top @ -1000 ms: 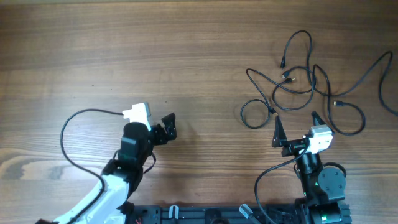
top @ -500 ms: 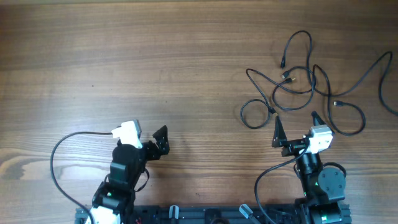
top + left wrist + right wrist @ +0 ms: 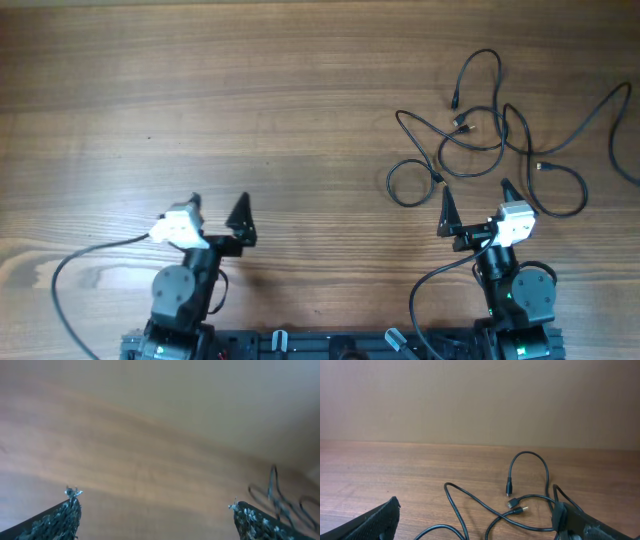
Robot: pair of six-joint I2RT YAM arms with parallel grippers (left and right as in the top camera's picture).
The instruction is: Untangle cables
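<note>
The cables [image 3: 500, 108] lie as loose black strands crossing one another at the table's back right, with small plug ends [image 3: 461, 123] and one round loop [image 3: 389, 183] nearest the front. My right gripper [image 3: 476, 190] stands open just in front of that loop, touching nothing. In the right wrist view the cables [image 3: 477, 500] run between and beyond its open fingers [image 3: 476, 510], with three plugs [image 3: 518, 509] lying on the wood. My left gripper [image 3: 218, 205] is open over bare wood at the front left. Its own view shows the open gripper [image 3: 154, 500] with the cables [image 3: 275, 495] blurred far to the right.
One more black strand [image 3: 615, 150] curves off the right edge of the table. The left arm's own thicker wire [image 3: 80, 260] loops out over the wood at the front left. Both arm bases [image 3: 350, 345] sit along the front edge.
The left arm has pulled back toward the front left and its gripper has swung to face away from the base. The right arm and the cables have not moved.
</note>
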